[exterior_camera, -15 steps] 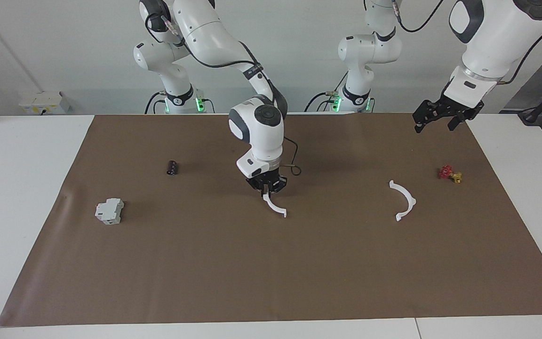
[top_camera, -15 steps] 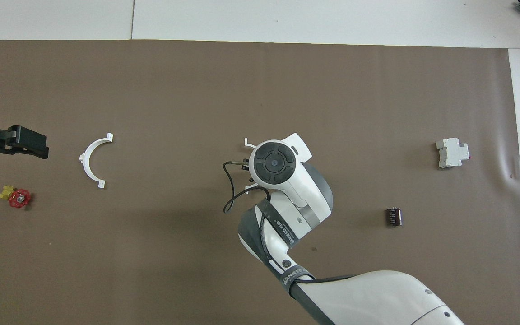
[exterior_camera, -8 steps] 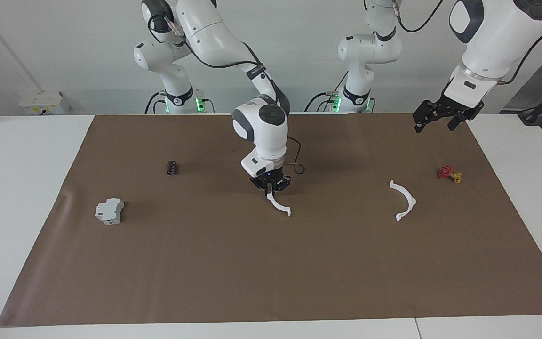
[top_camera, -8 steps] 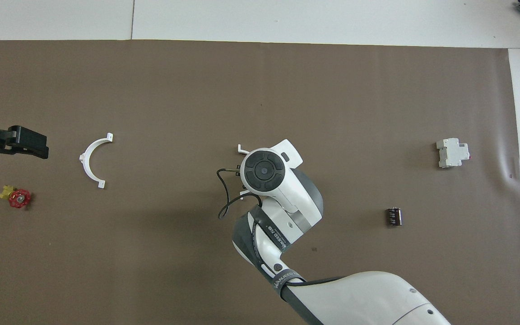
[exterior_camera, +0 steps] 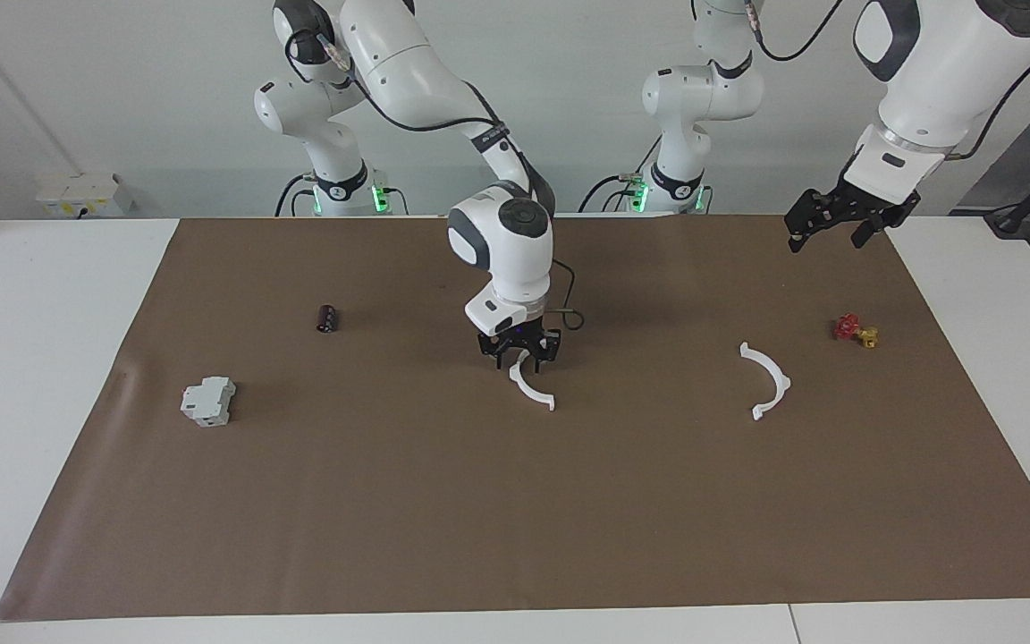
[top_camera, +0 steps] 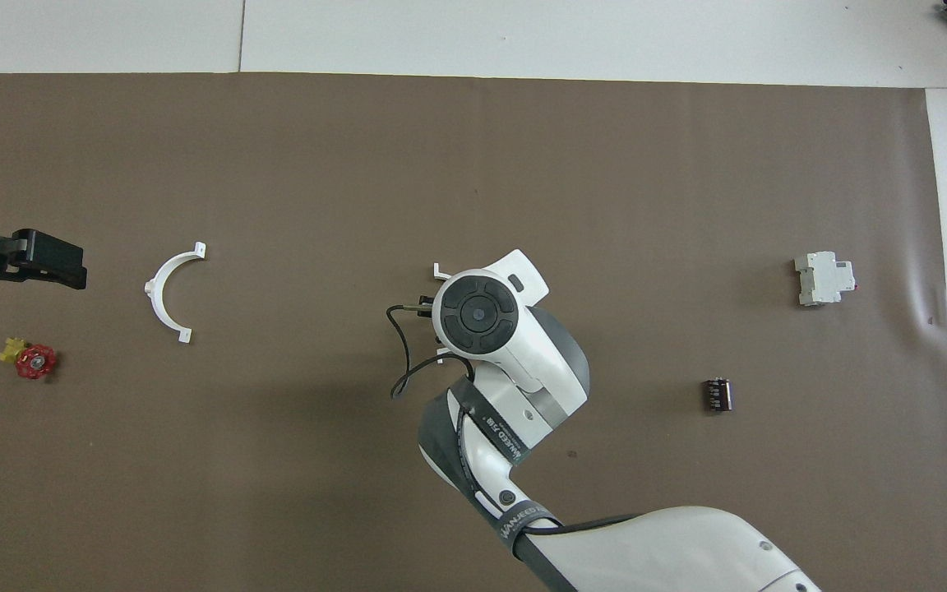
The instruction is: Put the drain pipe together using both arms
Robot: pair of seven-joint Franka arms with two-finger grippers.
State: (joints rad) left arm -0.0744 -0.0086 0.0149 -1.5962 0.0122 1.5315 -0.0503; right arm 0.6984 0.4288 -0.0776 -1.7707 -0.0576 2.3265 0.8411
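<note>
Right gripper (exterior_camera: 520,351) newly spread over released half-ring (exterior_camera: 533,386).

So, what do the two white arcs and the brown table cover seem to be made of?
The arc under the right gripper and the arc lying free both look like thin moulded plastic: plain matte white, with small end tabs. The cover looks like brown paper, matte, wrinkled near one edge.

White table (exterior_camera: 50,376) under brown mat (exterior_camera: 515,501); plain, perhaps grey, wall (exterior_camera: 122,89).
</note>
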